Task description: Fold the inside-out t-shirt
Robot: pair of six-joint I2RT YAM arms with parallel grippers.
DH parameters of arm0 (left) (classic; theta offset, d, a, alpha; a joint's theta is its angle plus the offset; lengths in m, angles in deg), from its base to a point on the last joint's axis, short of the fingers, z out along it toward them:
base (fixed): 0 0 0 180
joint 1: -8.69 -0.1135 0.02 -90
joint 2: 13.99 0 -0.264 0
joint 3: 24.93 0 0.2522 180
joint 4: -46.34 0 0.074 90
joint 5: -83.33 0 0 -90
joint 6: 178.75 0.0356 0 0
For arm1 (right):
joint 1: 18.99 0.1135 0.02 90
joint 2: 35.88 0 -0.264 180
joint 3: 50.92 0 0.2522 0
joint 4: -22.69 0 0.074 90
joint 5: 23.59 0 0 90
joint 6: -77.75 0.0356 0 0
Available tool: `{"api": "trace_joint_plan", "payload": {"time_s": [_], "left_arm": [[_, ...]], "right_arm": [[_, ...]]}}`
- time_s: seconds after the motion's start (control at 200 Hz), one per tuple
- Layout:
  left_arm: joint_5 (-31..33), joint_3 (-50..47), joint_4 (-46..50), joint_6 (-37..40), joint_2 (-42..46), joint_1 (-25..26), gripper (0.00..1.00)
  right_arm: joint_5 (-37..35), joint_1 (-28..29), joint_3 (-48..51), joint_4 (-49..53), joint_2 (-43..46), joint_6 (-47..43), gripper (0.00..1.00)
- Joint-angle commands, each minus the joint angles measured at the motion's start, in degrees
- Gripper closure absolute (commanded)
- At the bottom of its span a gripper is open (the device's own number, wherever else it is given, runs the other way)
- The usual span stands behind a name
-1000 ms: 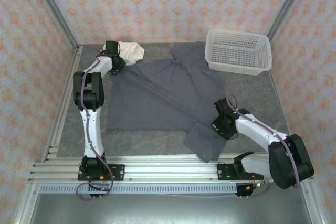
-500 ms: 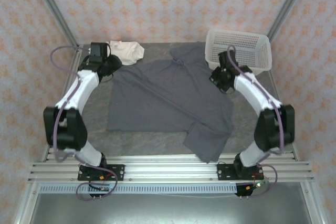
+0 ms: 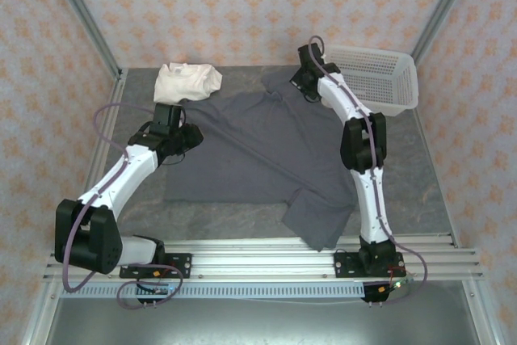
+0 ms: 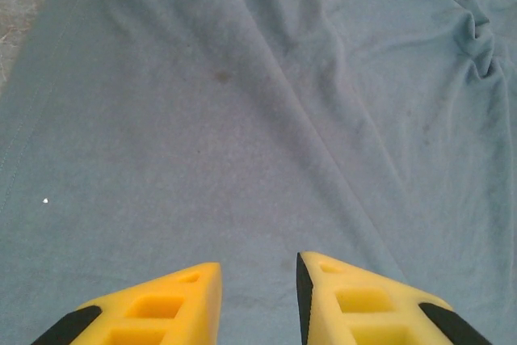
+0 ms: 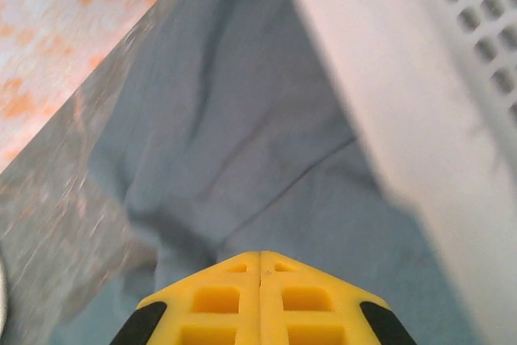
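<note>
The inside-out t-shirt point(image 3: 258, 151) lies spread across the grey table, dark slate-grey, with a flap folded over at its near right corner point(image 3: 319, 216). My left gripper point(image 3: 196, 136) hovers over the shirt's left edge. In the left wrist view its yellow fingers point(image 4: 258, 268) stand apart with only flat fabric point(image 4: 242, 119) below them. My right gripper point(image 3: 299, 85) is at the far side, above the shirt's back sleeve beside the basket. In the right wrist view its fingers point(image 5: 260, 256) are pressed together, with no cloth seen between them, above rumpled fabric point(image 5: 242, 143).
A white mesh basket point(image 3: 371, 78) stands at the back right, its wall point(image 5: 404, 78) close beside my right gripper. A small cream-white garment point(image 3: 187, 81) lies bunched at the back left. Patterned walls enclose the table, and a metal rail point(image 3: 258, 260) runs along its near edge.
My left arm came away from the cream garment at the back left to the shirt's left edge, and its fingers opened. My right arm swung from the near right to the back beside the basket.
</note>
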Motion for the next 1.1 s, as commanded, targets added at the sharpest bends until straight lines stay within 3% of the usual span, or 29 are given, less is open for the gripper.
{"api": "trace_joint_plan", "payload": {"time_s": [0.0,0.24,0.41,0.5,0.6,0.696,0.816,0.956,1.096], "left_arm": [[1.54,-0.87,1.78,1.38,0.91,0.50,0.69],[5.31,-2.84,2.15,-0.23,0.39,0.50,0.68],[2.62,-2.03,-0.81,-0.15,-3.19,0.49,0.66],[1.87,-1.63,-1.13,-0.96,-5.05,0.50,0.66],[5.48,-2.79,0.66,-3.22,-5.62,0.36,0.65],[8.45,-3.80,3.91,-6.28,-7.23,-0.19,0.66],[8.45,-5.95,6.16,-11.02,-10.32,-0.70,0.72],[10.90,-9.27,9.94,-16.79,-10.92,-0.78,0.82],[13.86,-13.57,12.28,-21.15,-9.11,-0.92,0.83]], "right_arm": [[-8.10,-2.94,-9.17,8.66,-3.41,-0.94,1.00],[-8.88,-6.43,-6.28,10.91,0.98,-1.40,1.00],[5.46,-4.87,-1.67,11.99,7.52,-7.65,1.00],[4.91,-2.11,16.26,9.15,19.05,-8.28,1.00],[5.02,-1.43,44.30,-2.58,36.33,-2.33,0.95],[4.58,-1.53,61.94,-5.46,47.83,2.87,0.92],[5.06,-1.47,73.25,-1.61,54.71,6.20,0.92],[0.94,-1.63,80.96,4.08,58.28,11.97,0.96],[1.79,-5.89,90.16,2.77,62.33,18.13,0.96]]}}
